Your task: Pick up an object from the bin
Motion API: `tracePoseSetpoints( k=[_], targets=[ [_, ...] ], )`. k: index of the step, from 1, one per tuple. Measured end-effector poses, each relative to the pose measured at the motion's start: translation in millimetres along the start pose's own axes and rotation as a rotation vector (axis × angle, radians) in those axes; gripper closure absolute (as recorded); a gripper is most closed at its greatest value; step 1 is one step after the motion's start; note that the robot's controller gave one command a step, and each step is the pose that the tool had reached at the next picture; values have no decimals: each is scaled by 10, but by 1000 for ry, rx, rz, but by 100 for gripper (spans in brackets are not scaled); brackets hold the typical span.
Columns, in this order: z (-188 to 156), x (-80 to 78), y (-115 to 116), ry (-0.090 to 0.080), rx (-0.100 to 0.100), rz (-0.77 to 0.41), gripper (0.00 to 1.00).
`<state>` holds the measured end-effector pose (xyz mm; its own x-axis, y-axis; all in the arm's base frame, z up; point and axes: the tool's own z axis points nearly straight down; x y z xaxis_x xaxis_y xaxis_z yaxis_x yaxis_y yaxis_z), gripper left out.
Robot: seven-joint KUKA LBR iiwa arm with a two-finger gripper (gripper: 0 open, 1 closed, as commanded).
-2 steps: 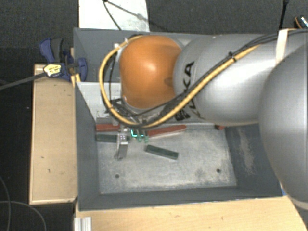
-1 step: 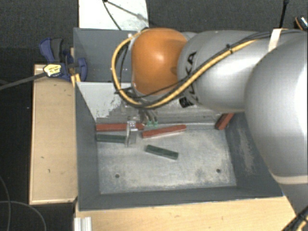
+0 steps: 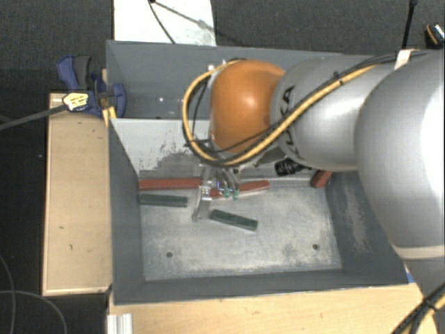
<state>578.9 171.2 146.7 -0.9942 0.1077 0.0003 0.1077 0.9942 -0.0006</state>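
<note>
Several slim bars (image 3: 234, 220) lie on the scuffed floor of the grey bin (image 3: 278, 252), and the gripper (image 3: 219, 192) (clenched or released, I cannot tell) hangs at the long red-brown bar (image 3: 167, 184) near the back wall.

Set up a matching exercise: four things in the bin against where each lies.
1 long red bar
2 level green bar
3 tilted green bar
4 brown stub

A far right of the bin floor, by the arm
B mid floor, close by the gripper
C along the floor's far edge
D left of the floor, beside the red bar

Pairs: 1-C, 2-D, 3-B, 4-A
</note>
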Motion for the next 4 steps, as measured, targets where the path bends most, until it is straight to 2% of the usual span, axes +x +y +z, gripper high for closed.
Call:
tracePoseSetpoints(
  k=[1, 2, 3, 4],
  targets=[
    [800, 193, -474, 3, 1, 87, 0],
    [764, 137, -1008, 0, 2, 77, 0],
    [761, 141, -966, 0, -2, 78, 100],
    [-714, 97, -770, -11, -5, 49, 100]
  ],
)
